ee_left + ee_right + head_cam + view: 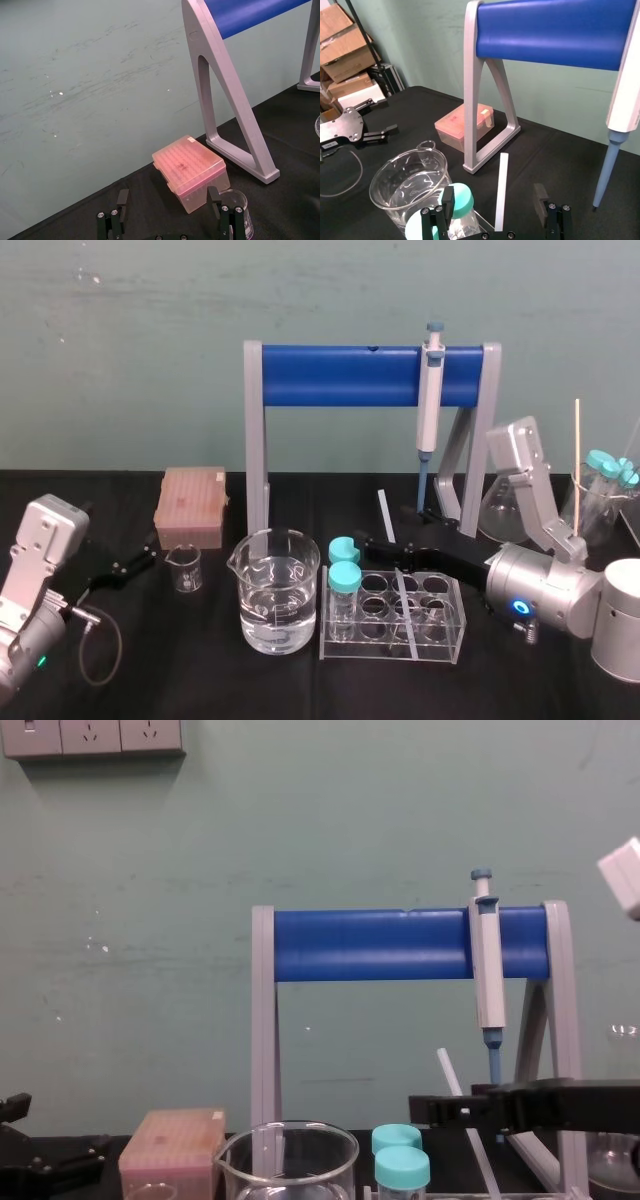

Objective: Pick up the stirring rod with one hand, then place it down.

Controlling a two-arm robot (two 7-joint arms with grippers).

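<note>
Fingers of the right gripper (pixel 392 530) stood wide apart around the stirring rod (pixel 501 185), which slanted across the tube rack (pixel 445 635) mid-worktop; the left gripper (pixel 148 555), likewise spread, sat near the left edge.

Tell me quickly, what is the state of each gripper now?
Left gripper: open, empty.
Right gripper: open around the stirring rod, not clamped on it.

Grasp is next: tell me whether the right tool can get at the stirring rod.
Probably yes. The right tool is open, the stirring rod lies between its fingers, nothing else in the gap. Teal-capped tubes sit close beside one finger. The left tool rests open near the pink box.
</note>
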